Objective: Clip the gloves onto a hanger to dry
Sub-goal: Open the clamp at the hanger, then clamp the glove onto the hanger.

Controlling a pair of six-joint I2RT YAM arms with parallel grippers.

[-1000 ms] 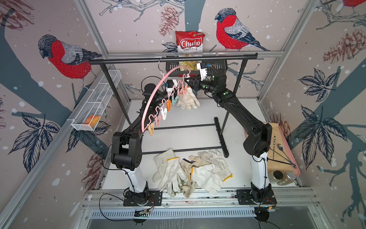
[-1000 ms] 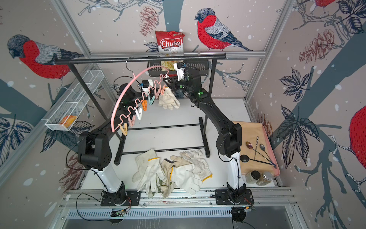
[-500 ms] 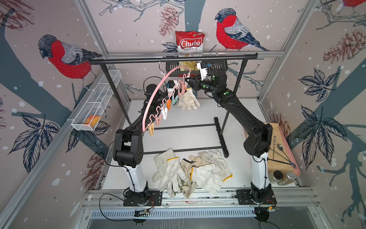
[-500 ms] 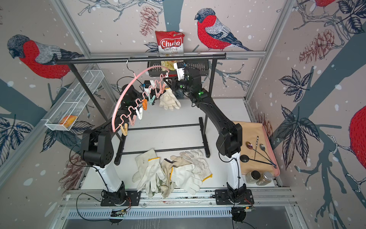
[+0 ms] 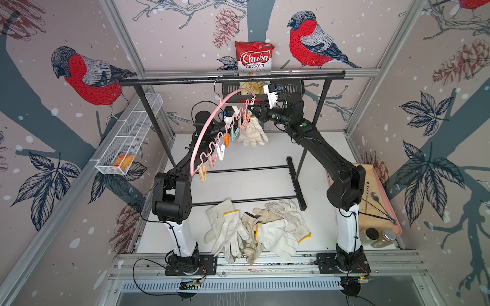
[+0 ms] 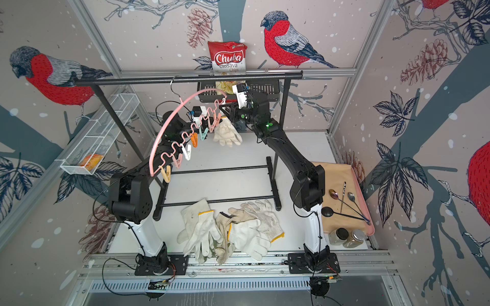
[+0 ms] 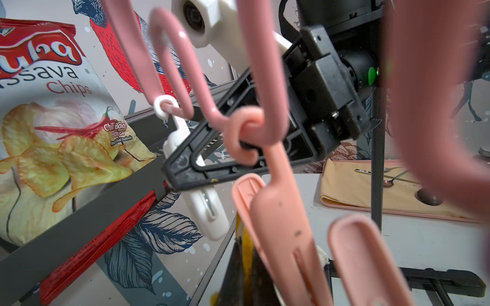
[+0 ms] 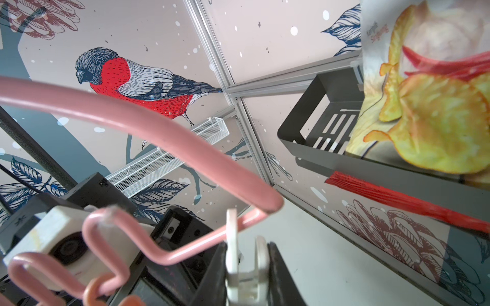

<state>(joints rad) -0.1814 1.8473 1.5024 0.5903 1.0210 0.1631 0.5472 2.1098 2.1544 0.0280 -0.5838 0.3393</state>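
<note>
In my left wrist view, my left pincer (image 7: pixel 245 254) is a dark blur cut by the frame edge. It is closed on a yellow-edged cuff, and the rest of the hanging glove (image 5: pixel 252 133) lies outside that view. The hanger (image 7: pixel 437 106) is a pink smear only at the right edge there. In both top views that pincer is lost behind the clothespins (image 5: pixel 226 140). My right pincer (image 8: pixel 246 249) is cropped too, pinching a white clothespin (image 8: pixel 232 254) that runs out of frame. The chips bag (image 8: pixel 424 106) is also cut off.
</note>
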